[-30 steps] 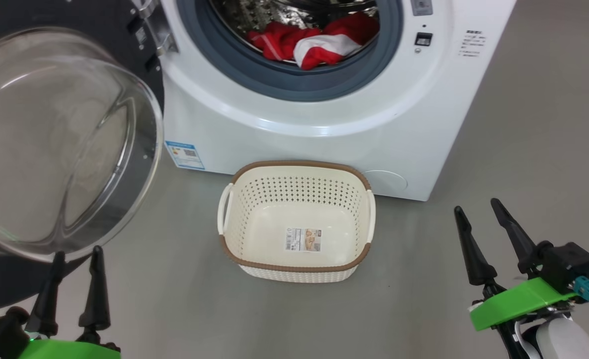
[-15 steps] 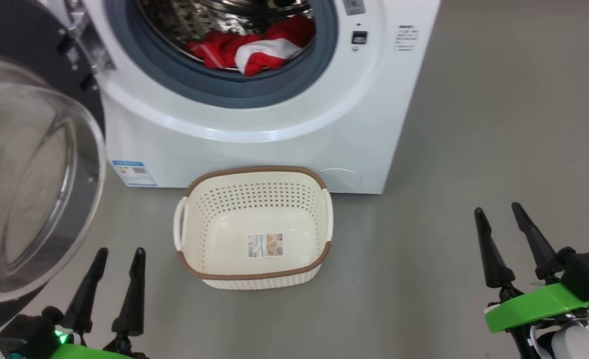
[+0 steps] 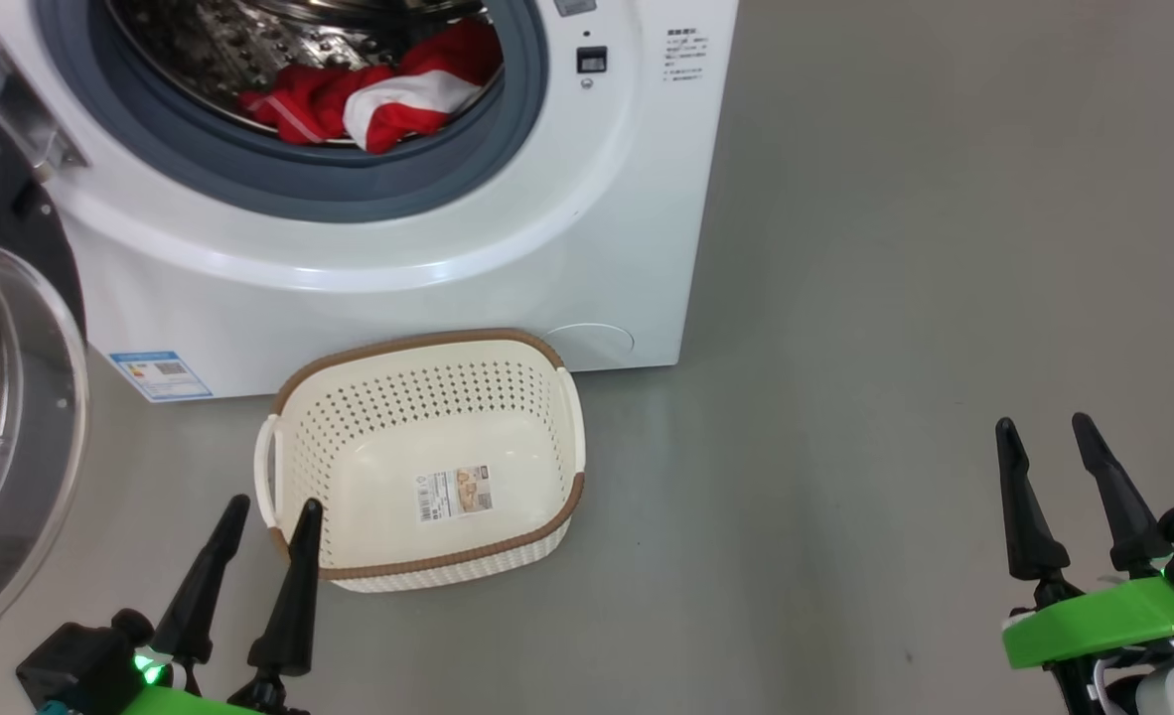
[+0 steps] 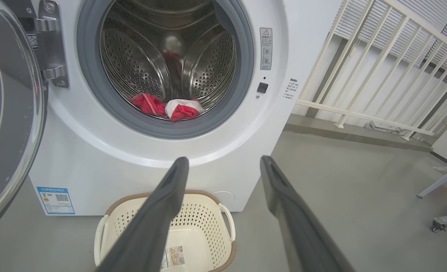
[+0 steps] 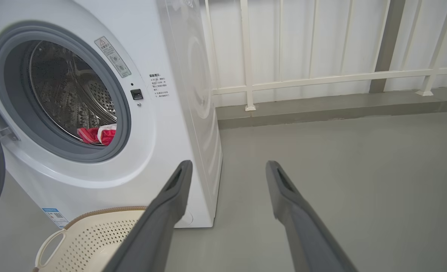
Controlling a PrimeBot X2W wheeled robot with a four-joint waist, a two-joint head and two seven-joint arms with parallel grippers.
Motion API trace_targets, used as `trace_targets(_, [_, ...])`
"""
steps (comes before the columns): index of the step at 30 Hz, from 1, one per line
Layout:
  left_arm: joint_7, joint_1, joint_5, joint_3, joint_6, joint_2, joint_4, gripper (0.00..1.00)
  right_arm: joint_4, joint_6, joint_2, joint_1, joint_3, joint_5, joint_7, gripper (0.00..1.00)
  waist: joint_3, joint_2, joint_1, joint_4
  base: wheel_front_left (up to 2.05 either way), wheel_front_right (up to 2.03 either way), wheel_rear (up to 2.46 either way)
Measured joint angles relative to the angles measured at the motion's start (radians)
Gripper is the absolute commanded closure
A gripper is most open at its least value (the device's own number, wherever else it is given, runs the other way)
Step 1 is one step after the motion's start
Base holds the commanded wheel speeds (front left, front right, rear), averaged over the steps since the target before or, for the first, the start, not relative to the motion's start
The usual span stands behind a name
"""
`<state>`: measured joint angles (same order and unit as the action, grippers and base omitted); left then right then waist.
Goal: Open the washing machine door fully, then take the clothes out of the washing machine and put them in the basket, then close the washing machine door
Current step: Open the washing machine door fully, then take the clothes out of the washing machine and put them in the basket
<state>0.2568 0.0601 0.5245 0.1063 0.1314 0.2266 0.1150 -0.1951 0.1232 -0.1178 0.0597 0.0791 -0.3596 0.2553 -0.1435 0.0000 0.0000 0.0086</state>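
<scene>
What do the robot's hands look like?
The left end effector and right end effector each have two long, pointed black fingers on a bright green bracket. A tiny green light glows by the left one, and a pale rounded forearm shows under the right one.

Red-and-white clothes (image 3: 368,94), a white washing machine (image 3: 398,238) (grey ring), a cream perforated basket (image 3: 508,392), brown-rimmed.
</scene>
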Motion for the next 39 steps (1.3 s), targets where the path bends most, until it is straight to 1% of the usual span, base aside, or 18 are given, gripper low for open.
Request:
trace_targets(7, [0.0, 0.002, 0.035, 0.01, 0.0, 0.008, 0.001, 0.0, 0.004, 0.0, 0.005, -0.018, 0.008, 0.0, 0.0, 0.0, -0.014, 0.0, 0.0, -0.019, 0.0, 0.0, 0.0])
trace_targets(21, [0.0, 0.023, 0.077, 0.022, 0.0, 0.018, 0.0, 0.0, 0.016, 0.0, 0.017, -0.015, 0.009, 0.005, 0.0, 0.0, -0.029, 0.0, 0.0, 0.004, 0.08, -0.08, 0.0])
trace_targets(27, [0.0, 0.026, 0.088, 0.03, 0.0, 0.033, 0.0, 0.0, 0.017, 0.0, 0.019, -0.014, 0.007, 0.006, 0.0, 0.0, -0.032, 0.0, 0.0, 0.003, 0.95, -0.95, 0.0])
trace_targets(39, [0.0, 0.045, 0.095, 0.03, 0.0, 0.035, 0.01, 0.0, 0.018, 0.0, 0.024, 0.005, 0.005, 0.009, 0.0, 0.0, -0.039, 0.0, -0.0001, 0.006, 1.2, -1.2, 0.0])
